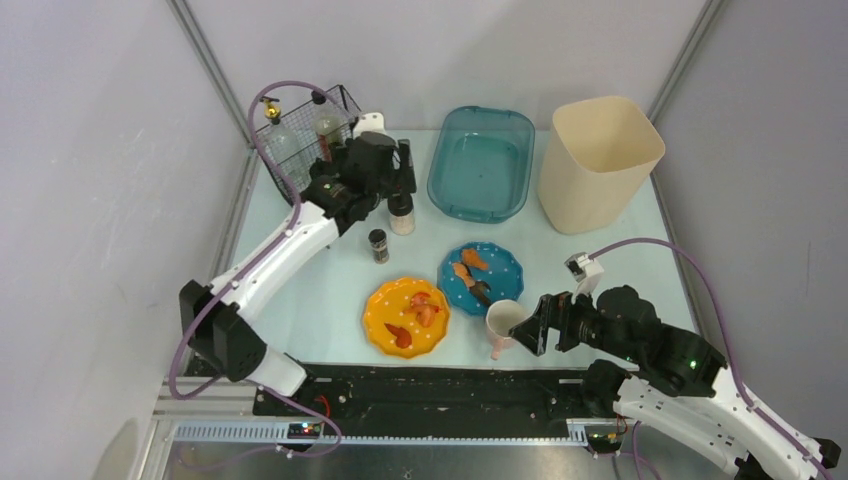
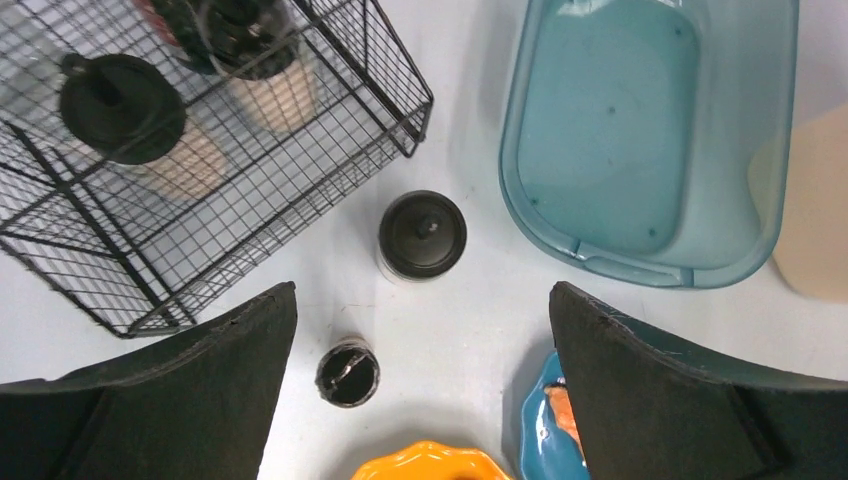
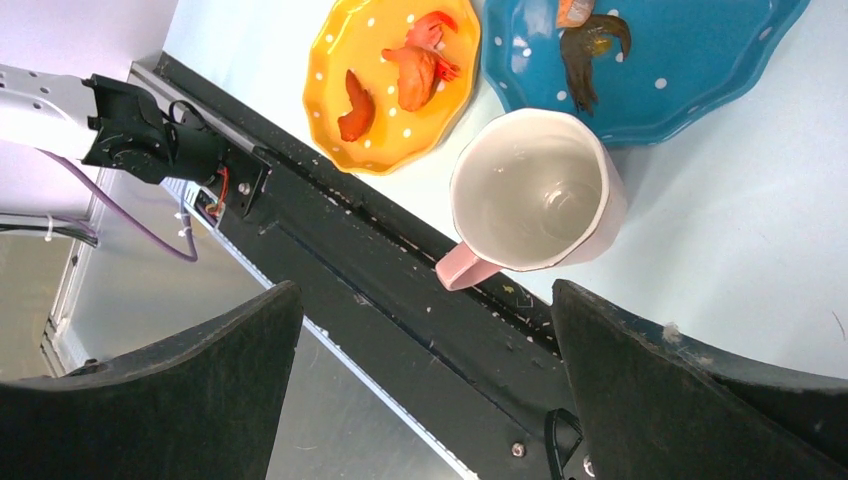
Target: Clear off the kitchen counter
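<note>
Counter [image 1: 560, 255]: pale mint-blue tabletop, smooth and matt; spans the whole work area beneath both arms. Still loaded, so I judge the clearing barely begun.
Wire basket [image 1: 300, 135]: far left corner, bottles [image 1: 283, 140] standing inside.
Left gripper [image 2: 422, 340]: fingers wide apart, holding nothing. It hovers over the counter just right of the basket, looking down.
Tall jar [image 2: 422, 235]: black lid, upright, long axis vertical. It sits just far of the finger gap and in line with it. The left arm is the nearer one, so this is the likely next pick.
Small jar [image 2: 348, 372]: upright, near-left of the tall jar and apart from it, close to the left finger.
Orange plate [image 1: 405, 317]: near centre, food scraps [image 1: 420, 310] on it.
Tub [image 1: 480, 160]: teal, far centre.
Blue plate [image 1: 480, 277]: just right of the orange plate, also carrying scraps.
Mug [image 3: 535, 205]: upright, mouth up, at the near edge. Its pink handle points toward the black rail [image 3: 400, 300]. Cannot tell whether it touches the blue plate.
Right gripper [image 1: 528, 325]: fingers wide apart, empty. The mug lies just left of it, ahead of the gap; the right arm is nearer.
Bin [image 1: 598, 160]: beige, far right.
</note>
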